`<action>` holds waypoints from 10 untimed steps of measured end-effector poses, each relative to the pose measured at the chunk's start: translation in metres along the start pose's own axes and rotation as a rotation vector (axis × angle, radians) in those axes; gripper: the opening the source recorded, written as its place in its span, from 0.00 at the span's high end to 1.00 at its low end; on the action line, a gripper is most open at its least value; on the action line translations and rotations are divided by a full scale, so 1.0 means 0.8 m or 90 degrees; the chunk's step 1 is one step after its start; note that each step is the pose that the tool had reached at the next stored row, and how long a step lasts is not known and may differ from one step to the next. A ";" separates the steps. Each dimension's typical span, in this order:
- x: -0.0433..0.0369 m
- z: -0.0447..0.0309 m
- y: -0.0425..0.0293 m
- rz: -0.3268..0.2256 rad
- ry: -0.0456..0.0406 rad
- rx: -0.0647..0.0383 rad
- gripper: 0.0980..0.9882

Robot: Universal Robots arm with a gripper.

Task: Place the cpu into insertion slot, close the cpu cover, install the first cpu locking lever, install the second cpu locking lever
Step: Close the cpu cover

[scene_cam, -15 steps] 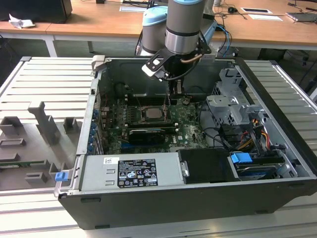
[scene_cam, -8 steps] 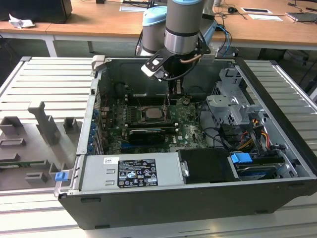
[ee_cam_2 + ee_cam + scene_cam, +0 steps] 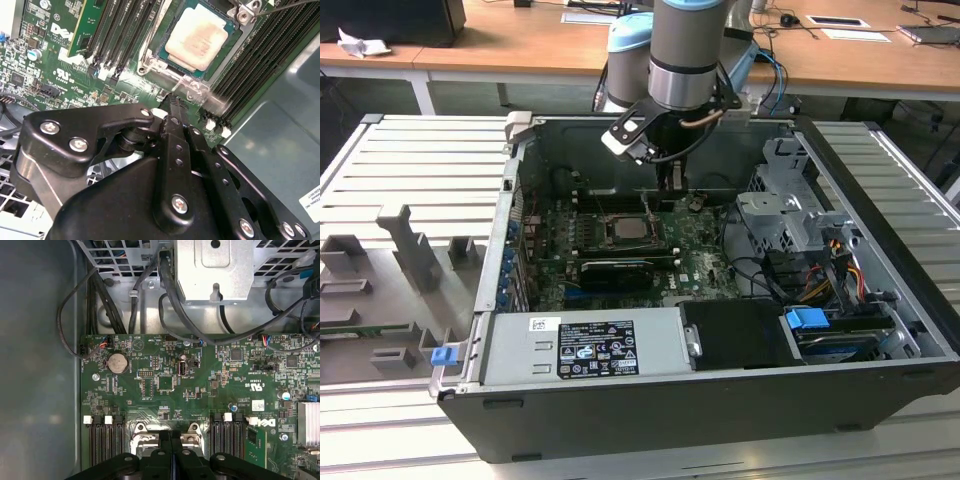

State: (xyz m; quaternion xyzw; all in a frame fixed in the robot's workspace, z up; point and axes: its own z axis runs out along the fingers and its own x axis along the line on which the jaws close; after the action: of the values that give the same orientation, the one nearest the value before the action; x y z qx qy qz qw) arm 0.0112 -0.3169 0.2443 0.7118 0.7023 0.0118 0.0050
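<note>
cpu (image 3: 197, 37): seated flat in the insertion slot (image 3: 161, 52), pale silver-grey top up, a faint tan smear across the middle; in the exterior view the cpu (image 3: 625, 232) sits mid-board, nearer the case's far wall. cpu cover (image 3: 186, 82): silver frame stands raised at the socket's side next to the claw, not over the chip, whose top lies uncovered; it is not latched. Long black memory slots (image 3: 125, 30) flank the socket on both sides; all sit on the green circuit board (image 3: 150, 385), which also carries a round coin cell (image 3: 118, 362).

Claw (image 3: 172, 102): clenched; the two black fingers (image 3: 165, 442) are pressed together with nothing seen between them; the tip is just beside the cover's near edge, contact not discernible. In the exterior view the claw (image 3: 670, 188) hangs from the arm (image 3: 685, 50) on the socket's far side.

Outward: open dark computer case (image 3: 620, 420) lying on its side; grey power supply (image 3: 585, 345) along its front; metal drive cage (image 3: 780, 210) and bundled cables (image 3: 840, 270) toward the exterior view's right. The case rests on a ribbed grey worktop (image 3: 410, 150); grey holders (image 3: 410, 245) and a blue clip (image 3: 442, 355) lie on it at the exterior view's left. Beyond stands a wooden worktop (image 3: 520, 45) with papers.
</note>
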 end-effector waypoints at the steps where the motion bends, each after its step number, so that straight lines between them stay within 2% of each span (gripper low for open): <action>1: 0.000 0.0000 -0.0006 0.000 0.0000 0.000 0.99; 6: 0.000 0.0012 -0.0039 0.000 0.0000 0.000 0.99; 8: 0.000 0.0020 -0.0093 0.000 0.0000 0.000 0.99; 10: 0.000 0.0026 -0.0105 0.000 0.0001 0.000 0.99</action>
State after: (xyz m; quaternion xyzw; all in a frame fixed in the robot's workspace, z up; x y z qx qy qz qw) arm 0.0028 -0.3169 0.2420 0.7117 0.7023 0.0119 0.0050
